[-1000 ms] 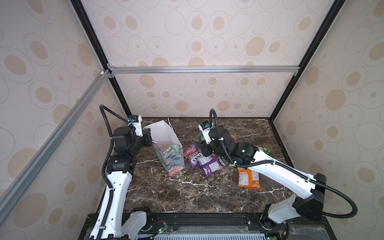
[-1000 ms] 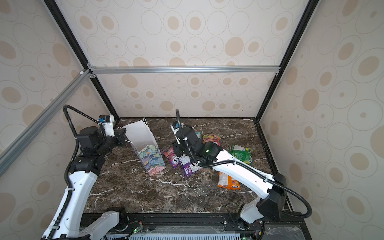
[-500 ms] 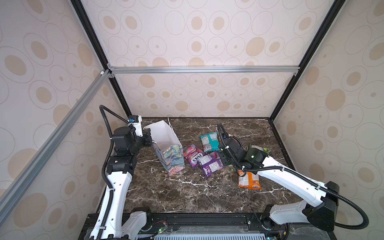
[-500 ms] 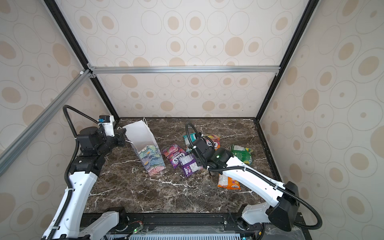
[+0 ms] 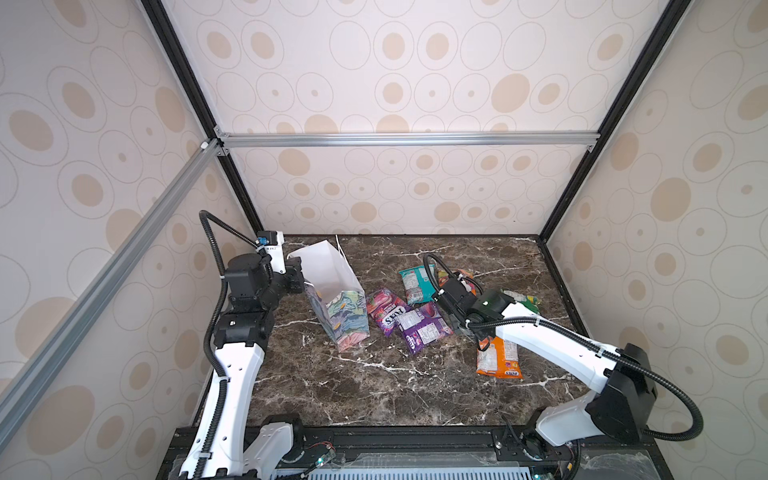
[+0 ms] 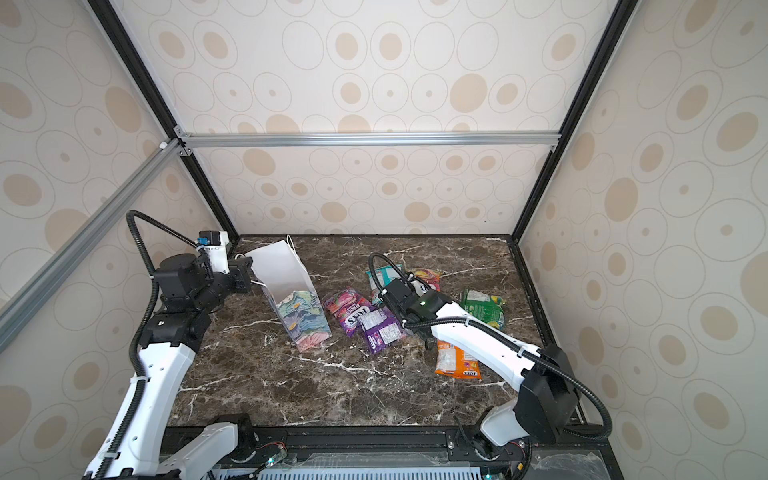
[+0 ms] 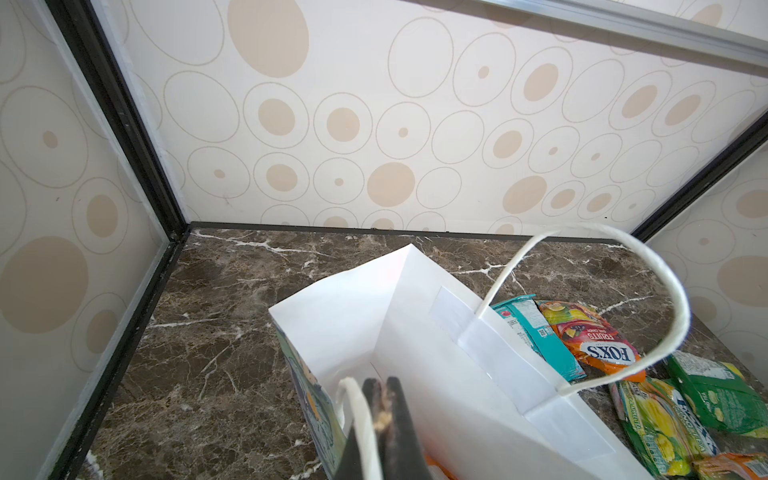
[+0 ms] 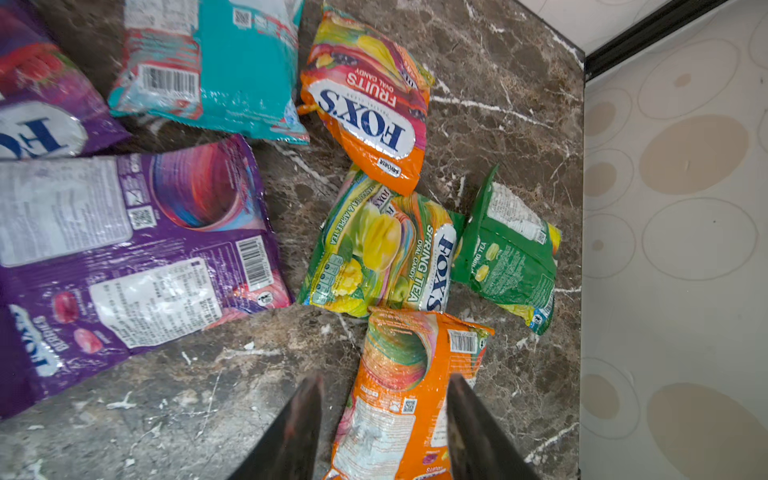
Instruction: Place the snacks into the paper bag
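Moved since a second ago: right arm (image 5: 548, 338), swung from near the pink packet back toward 4 o'clock. Bag and left arm (image 5: 237, 365) unchanged. Clock read in the top views, 12 at the back wall.

1. Table (image 5: 374, 386): dark marble, carries everything listed.
2. Bag: at 10 o'clock, standing, mouth open, white inside, floral print outside.
3. Left claw (image 7: 380, 399): pressed together on the bag's 9 o'clock rim, cord handle beside the fingers.
4. Right claw (image 8: 384, 380): spread, one finger on either side of the orange packet's (image 5: 498, 357) end; probably not touching it, though the wrist view is too steep to be sure.
5. Snacks, seven on the table outside the bag, something orange inside it:
- purple (image 5: 424, 328), near centre, overlapping the pink's 4 o'clock corner
- pink (image 5: 384, 309), just beside the bag's foot at its 3 o'clock
- teal (image 5: 415, 282), at 12 o'clock of the purple
- orange, at 4 o'clock
- fruit print (image 8: 365, 104), just beside the teal at its 3 o'clock
- yellow-green (image 8: 382, 249), between fruit print and orange, touching both
- green (image 6: 484, 307), at 2 o'clock, touching the yellow-green
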